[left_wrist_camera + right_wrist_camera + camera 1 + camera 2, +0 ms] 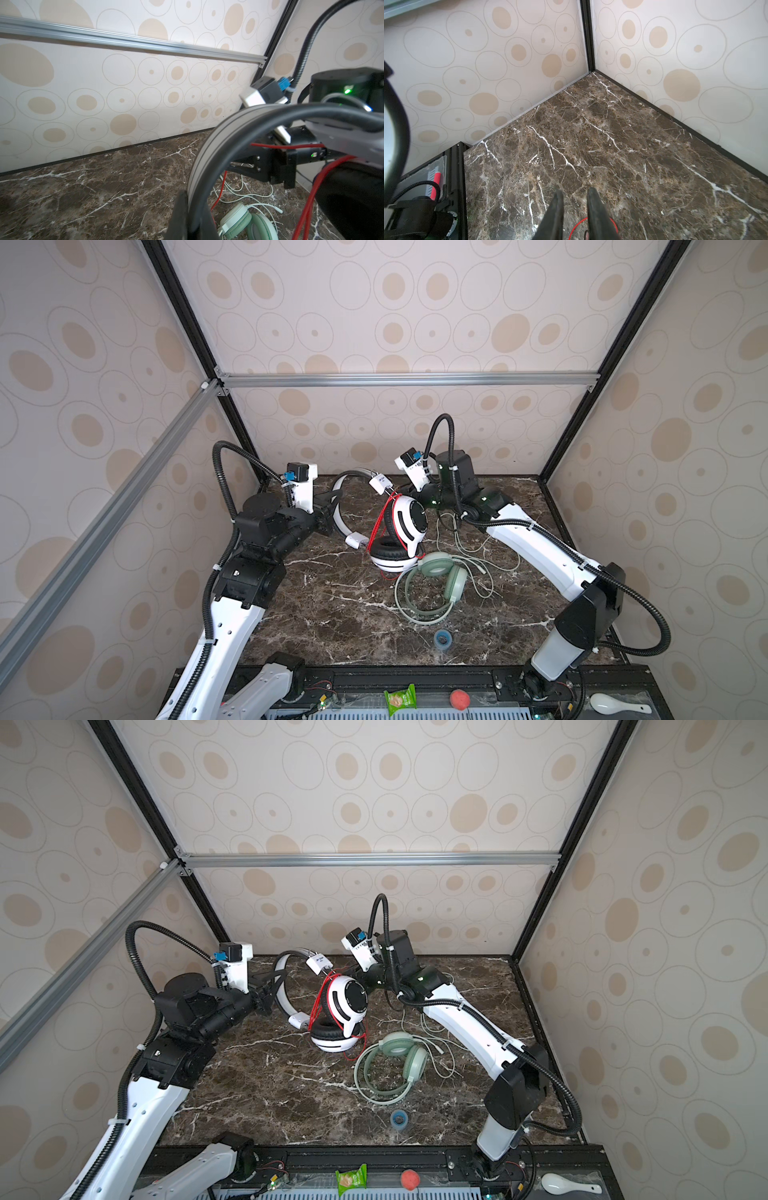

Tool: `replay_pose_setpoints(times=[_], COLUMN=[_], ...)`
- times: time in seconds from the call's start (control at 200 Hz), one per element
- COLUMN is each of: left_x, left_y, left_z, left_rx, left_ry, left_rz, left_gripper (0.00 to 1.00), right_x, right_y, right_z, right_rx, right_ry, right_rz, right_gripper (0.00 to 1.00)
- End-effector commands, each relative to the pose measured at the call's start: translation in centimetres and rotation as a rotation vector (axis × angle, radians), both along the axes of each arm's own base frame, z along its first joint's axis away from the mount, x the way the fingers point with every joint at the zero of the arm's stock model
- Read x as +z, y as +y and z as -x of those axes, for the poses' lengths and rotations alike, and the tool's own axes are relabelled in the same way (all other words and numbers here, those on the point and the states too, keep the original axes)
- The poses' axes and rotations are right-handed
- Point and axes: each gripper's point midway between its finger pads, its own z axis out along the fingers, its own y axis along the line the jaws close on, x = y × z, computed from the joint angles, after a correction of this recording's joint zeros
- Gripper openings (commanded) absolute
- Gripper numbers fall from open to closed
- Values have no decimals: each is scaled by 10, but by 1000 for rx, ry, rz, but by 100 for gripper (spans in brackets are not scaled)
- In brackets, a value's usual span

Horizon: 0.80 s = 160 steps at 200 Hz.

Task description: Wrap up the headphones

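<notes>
Left gripper (193,220) clamped on white-and-black headphones (208,145); mint green headphones (243,223) lie on marble table (104,197)

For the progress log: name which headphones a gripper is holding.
The white-and-black headphones: left gripper clamps their band, red cable wound around them. The mint green headphones lie flat, untouched.

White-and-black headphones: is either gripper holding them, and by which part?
The left gripper is shut on the white-and-black headphones' headband. The right gripper's fingers stand apart, holding nothing.
</notes>
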Motion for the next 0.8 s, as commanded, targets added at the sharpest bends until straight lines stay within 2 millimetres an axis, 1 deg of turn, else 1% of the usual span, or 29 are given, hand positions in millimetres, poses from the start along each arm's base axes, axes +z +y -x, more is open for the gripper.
replay_pose_setpoints(times=[0.0, 0.075, 0.285, 0.47, 0.7, 0.795], left_x=[65, 76, 111, 141, 169, 171], left_y=[-8, -8, -6, 0, 9, 13], left_z=[14, 14, 9, 10, 9, 5], left_rx=[-65, -71, -55, -32, 11, 50], left_ry=[-139, -154, -186, -222, -248, -246], left_rz=[140, 170, 232, 270, 316, 306], left_gripper=[0, 0, 0, 0, 0, 0], right_x=[20, 12, -23, -40, -64, -71], right_y=[3, 5, 14, 18, 21, 24], right_z=[1, -1, -2, -8, -13, -15], right_rx=[1, -4, 21, 11, 11, 19], right_ry=[0, 24, 112, 159, 206, 225], right_rz=[-146, -172, -168, -205, -186, -195], right_gripper=[24, 25, 23, 23, 22, 22])
